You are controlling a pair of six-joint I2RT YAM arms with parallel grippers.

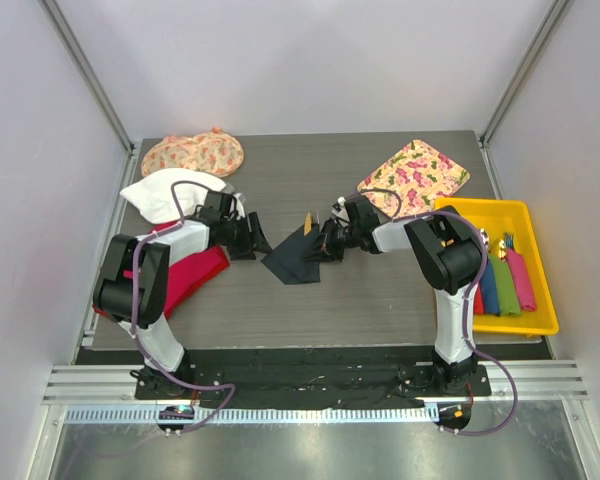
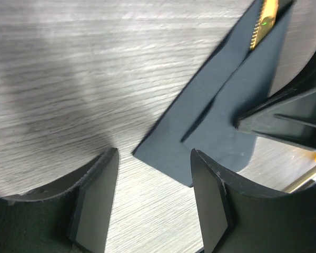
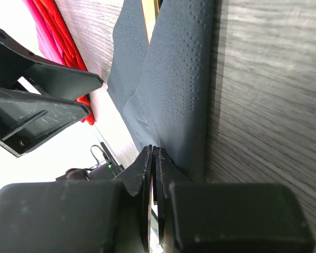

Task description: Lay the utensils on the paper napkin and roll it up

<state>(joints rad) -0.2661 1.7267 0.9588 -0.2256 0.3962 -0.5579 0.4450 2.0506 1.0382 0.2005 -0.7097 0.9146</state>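
The paper napkin (image 1: 293,258) lies mid-table, partly folded over. A tan-orange utensil (image 1: 308,219) sticks out at its far end; a silvery one sticks out beside it. My right gripper (image 1: 323,245) is at the napkin's right edge. In the right wrist view, the gripper (image 3: 153,150) is shut on a fold of the napkin (image 3: 168,79), with the tan-orange utensil (image 3: 149,16) beyond. My left gripper (image 1: 255,240) is just left of the napkin. In the left wrist view, it (image 2: 154,158) is open and empty, the napkin (image 2: 210,121) corner lying between its fingertips (image 2: 203,190). The tan-orange utensil (image 2: 266,21) shows at the top right.
A red cloth (image 1: 195,270) and a white cloth (image 1: 165,195) lie under the left arm. Floral cloths lie at the back left (image 1: 193,155) and back right (image 1: 415,175). A yellow tray (image 1: 535,320) at the right holds rolled cloths and cutlery.
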